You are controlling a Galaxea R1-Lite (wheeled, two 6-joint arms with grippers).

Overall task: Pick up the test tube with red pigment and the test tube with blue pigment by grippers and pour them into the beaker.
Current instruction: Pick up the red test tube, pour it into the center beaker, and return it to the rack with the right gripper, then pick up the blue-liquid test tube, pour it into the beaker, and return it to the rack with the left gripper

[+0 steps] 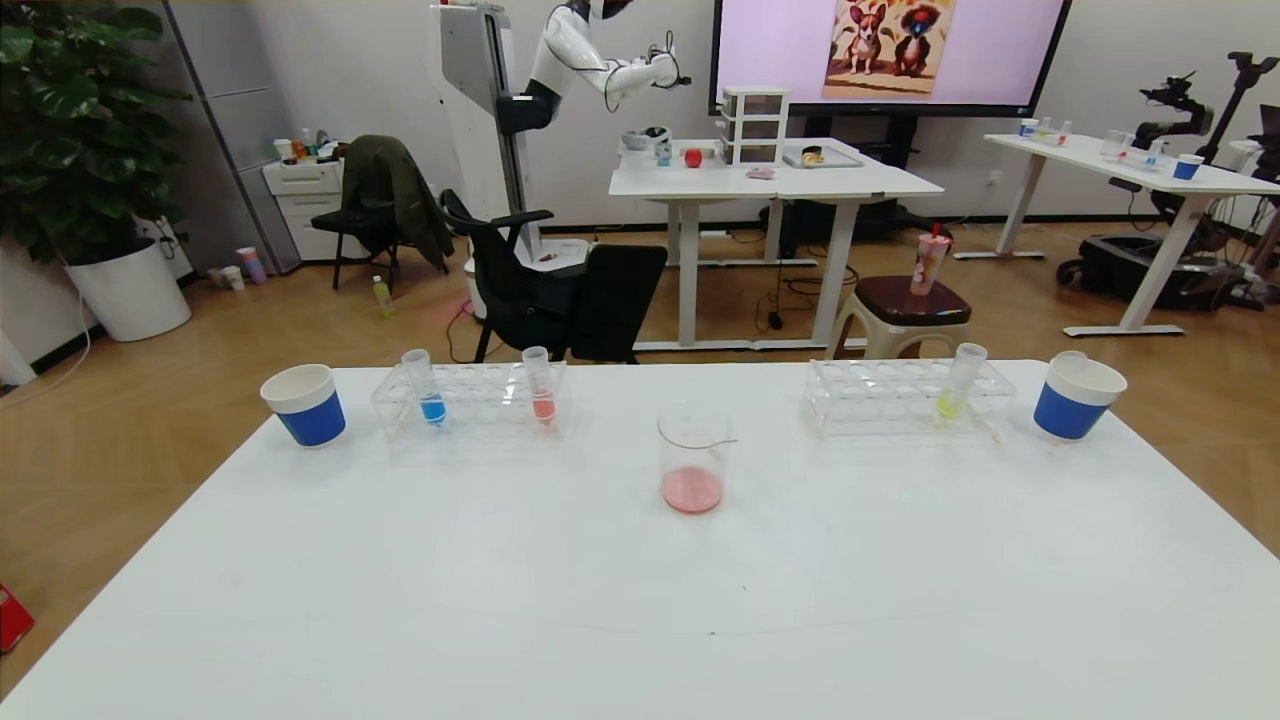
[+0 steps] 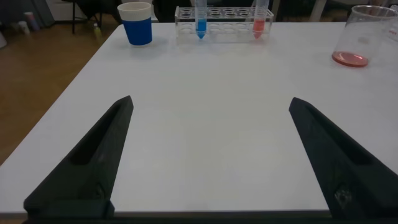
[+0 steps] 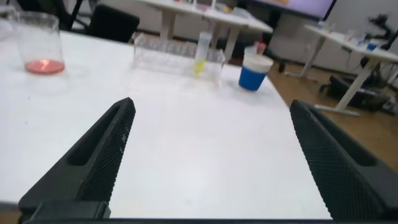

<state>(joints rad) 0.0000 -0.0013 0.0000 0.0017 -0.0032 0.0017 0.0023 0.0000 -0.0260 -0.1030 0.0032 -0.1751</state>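
Note:
The test tube with blue pigment and the test tube with red pigment stand upright in a clear rack at the table's far left. The beaker stands mid-table and holds a little pinkish-red liquid. Neither gripper shows in the head view. In the left wrist view my left gripper is open and empty over bare table, well short of the blue tube, the red tube and the beaker. My right gripper is open and empty, with the beaker far off.
A second clear rack at the far right holds a yellow-liquid tube. Blue-and-white paper cups stand at the far left and far right. The white table is wide. Chairs, tables and another robot are beyond it.

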